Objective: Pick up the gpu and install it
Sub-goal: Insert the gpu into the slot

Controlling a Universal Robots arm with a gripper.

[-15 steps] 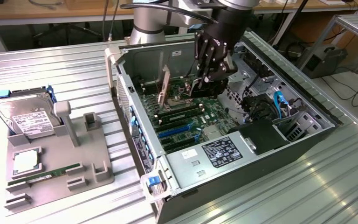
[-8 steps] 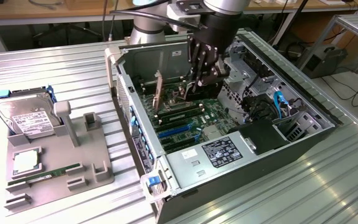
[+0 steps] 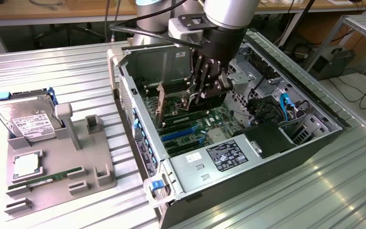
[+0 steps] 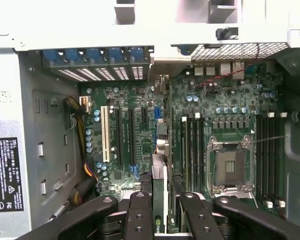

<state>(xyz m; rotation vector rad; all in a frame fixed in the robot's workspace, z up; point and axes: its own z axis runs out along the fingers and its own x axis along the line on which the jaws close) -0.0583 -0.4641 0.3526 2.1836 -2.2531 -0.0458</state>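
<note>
My gripper (image 3: 207,93) reaches down into the open computer case (image 3: 310,114) and is shut on the gpu (image 3: 184,102), a dark card held on edge above the motherboard (image 3: 202,126). In the wrist view the gpu (image 4: 160,190) runs edge-on between the two black fingers (image 4: 139,215), with a green logo near them and its metal end pointing toward the case's rear slot covers (image 4: 100,72). The card hangs over the strip between the black expansion slots (image 4: 132,140) and the memory slots (image 4: 190,150). I cannot tell whether it touches a slot.
A grey fixture tray (image 3: 62,162) at the exterior view's left holds a silver hard drive (image 3: 27,119), a processor chip (image 3: 27,164) and a green memory stick (image 3: 46,180). Inside the case are the power supply (image 3: 221,155), an empty processor socket (image 4: 230,167) and cable bundles (image 4: 85,180).
</note>
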